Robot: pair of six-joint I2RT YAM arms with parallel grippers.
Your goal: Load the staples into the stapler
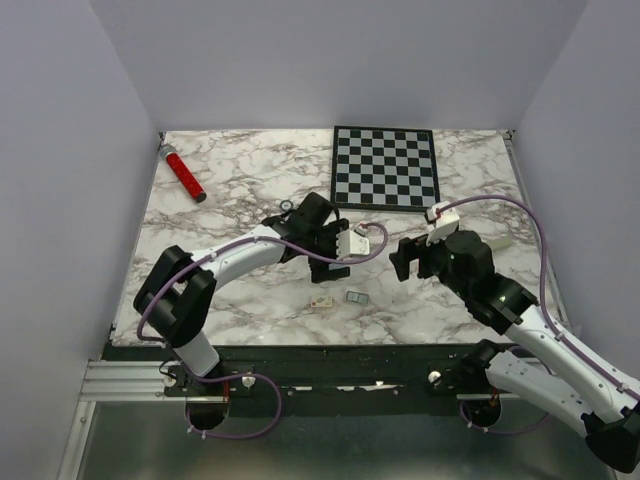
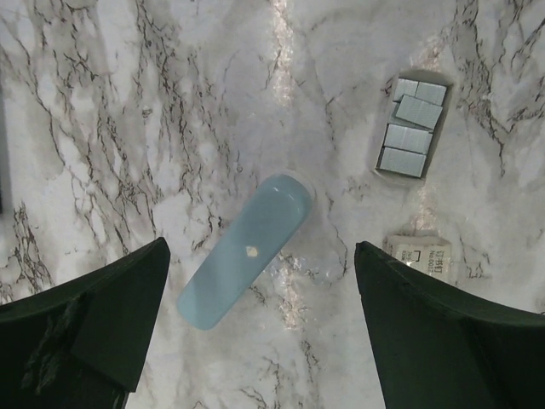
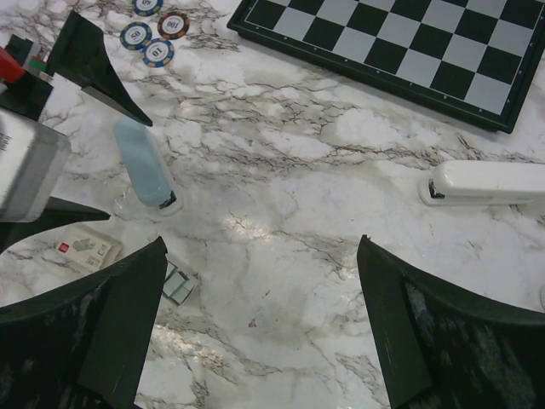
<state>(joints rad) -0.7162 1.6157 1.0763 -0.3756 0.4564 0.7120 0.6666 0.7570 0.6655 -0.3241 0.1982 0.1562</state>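
Stapler [image 2: 243, 256]: lies flat on the counter [image 2: 128, 111], light blue top up. It appears closed, and it sits slantwise in the gap between the left fingers [image 2: 102, 328]. In the right wrist view its near end shows a dark metal mouth.
Staples [image 2: 411, 126]: short silvery strips lying in a small open tray on the counter. They are apart from the stapler, touched by nothing, and not yet loaded.
Left fingers: spread wide and holding nothing. They hang above the stapler with one on each side and are not in contact with it.
Right fingers [image 3: 430, 324]: spread wide and empty, over bare counter. The stapler and staples are off to one side.
Small cream box [image 2: 421, 257]: just beside the staples, next to one left finger.
White bar [image 3: 485, 181]: well apart from the rest, near the chessboard [image 3: 400, 51].
Poker chips [image 3: 157, 36]: beyond the stapler, not involved.
Red cylinder [image 1: 184, 175]: far corner, not involved.
Step in hand (judged): the left arm is taking hold of the stapler so it can be opened.
Handling note: the stapler lies oblique to the closing line. Turn the wrist so the fingers meet its two long sides squarely. Grip near mid-length and descend straight. Keep the finger by the cream box from nudging the box or the staples.
Risk: a skewed pinch may spin the smooth body out of the grip.
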